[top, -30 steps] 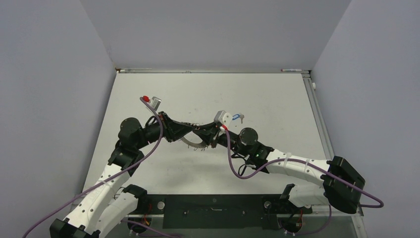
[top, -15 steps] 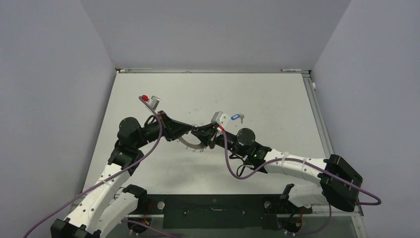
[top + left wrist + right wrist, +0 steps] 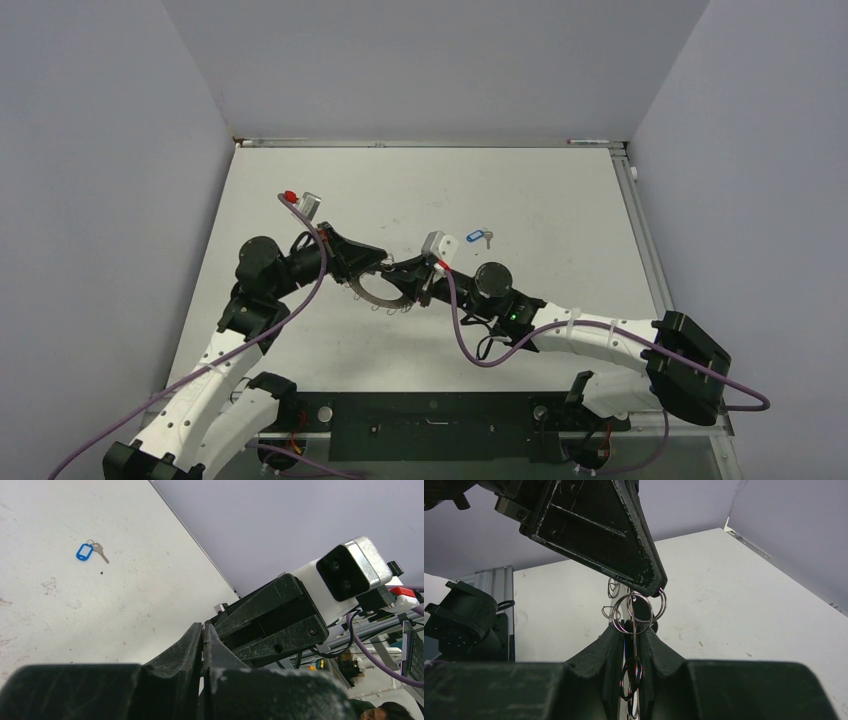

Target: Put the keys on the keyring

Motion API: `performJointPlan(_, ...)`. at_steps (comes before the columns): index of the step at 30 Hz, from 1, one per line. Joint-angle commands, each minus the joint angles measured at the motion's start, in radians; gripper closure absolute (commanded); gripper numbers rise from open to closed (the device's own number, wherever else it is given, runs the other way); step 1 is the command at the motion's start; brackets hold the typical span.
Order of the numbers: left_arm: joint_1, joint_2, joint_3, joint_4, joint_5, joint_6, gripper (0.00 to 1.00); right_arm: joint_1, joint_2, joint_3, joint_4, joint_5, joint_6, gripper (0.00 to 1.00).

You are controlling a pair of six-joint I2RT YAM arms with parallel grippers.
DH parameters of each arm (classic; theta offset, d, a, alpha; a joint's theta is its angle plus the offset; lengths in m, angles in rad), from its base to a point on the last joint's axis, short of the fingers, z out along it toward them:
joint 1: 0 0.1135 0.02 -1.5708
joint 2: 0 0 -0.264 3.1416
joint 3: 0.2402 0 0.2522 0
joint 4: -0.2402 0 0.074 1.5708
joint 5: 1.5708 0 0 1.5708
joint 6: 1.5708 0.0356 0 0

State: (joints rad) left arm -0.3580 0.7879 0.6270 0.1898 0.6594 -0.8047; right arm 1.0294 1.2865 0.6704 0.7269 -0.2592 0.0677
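Observation:
The grey keyring (image 3: 380, 295), edged with small wire loops, hangs above the table's middle. My right gripper (image 3: 408, 282) is shut on its flat plate. In the right wrist view that plate stands edge-on between my fingers (image 3: 614, 645), and the loops (image 3: 639, 611) bunch just above the fingertips. My left gripper (image 3: 372, 272) comes in from the left, shut. Its tip (image 3: 655, 588) touches one loop; I cannot tell whether the loop is pinched. One of the keys, silver with a blue tag (image 3: 478, 238) (image 3: 85, 551), lies on the table beyond the right wrist.
The white table (image 3: 560, 210) is walled at the back and on both sides. The right wrist's camera block (image 3: 352, 570) and black gripper body (image 3: 272, 622) fill the space just beyond my left fingertips. Purple cables (image 3: 470, 340) trail off both wrists.
My left gripper has closed fully. My right gripper has drifted a little to the left with the keyring, which now shows more of its flat face from above.

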Motion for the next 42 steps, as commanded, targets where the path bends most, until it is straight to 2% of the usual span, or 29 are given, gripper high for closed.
performJointPlan(1,0.010,-0.010,-0.003,0.044,-0.028,0.014,1.00,0.013,-0.025,0.049,0.079,-0.043,0.002,0.95)
performJointPlan(3,0.010,-0.015,-0.002,0.037,-0.036,0.021,1.00,0.014,-0.027,0.049,0.066,-0.044,-0.003,0.91)
performJointPlan(4,0.010,-0.020,0.000,0.033,-0.037,0.025,1.00,0.014,-0.030,0.050,0.058,-0.046,-0.006,0.84)
performJointPlan(7,0.010,-0.027,0.007,0.017,-0.037,0.048,1.00,0.013,-0.047,0.046,0.030,-0.051,-0.026,0.55)
performJointPlan(10,0.010,-0.029,0.030,-0.033,-0.045,0.089,1.00,0.011,-0.075,0.046,-0.008,-0.045,-0.045,0.44)
performJointPlan(16,0.011,-0.029,0.064,-0.095,-0.059,0.148,1.00,0.008,-0.135,0.068,-0.126,-0.042,-0.098,0.42)
performJointPlan(26,0.011,-0.039,0.060,-0.109,-0.063,0.161,1.00,0.004,-0.206,0.093,-0.305,0.010,-0.158,0.36)
performJointPlan(31,0.011,-0.050,0.045,-0.100,-0.083,0.139,1.00,0.007,-0.178,0.041,-0.192,0.086,-0.120,0.33)
performJointPlan(35,0.011,-0.047,0.037,-0.101,-0.097,0.134,1.00,0.012,-0.096,0.038,-0.118,0.120,-0.100,0.33)
performJointPlan(42,0.010,-0.035,0.033,-0.104,-0.105,0.128,1.00,0.030,0.012,0.078,-0.036,0.145,-0.085,0.38)
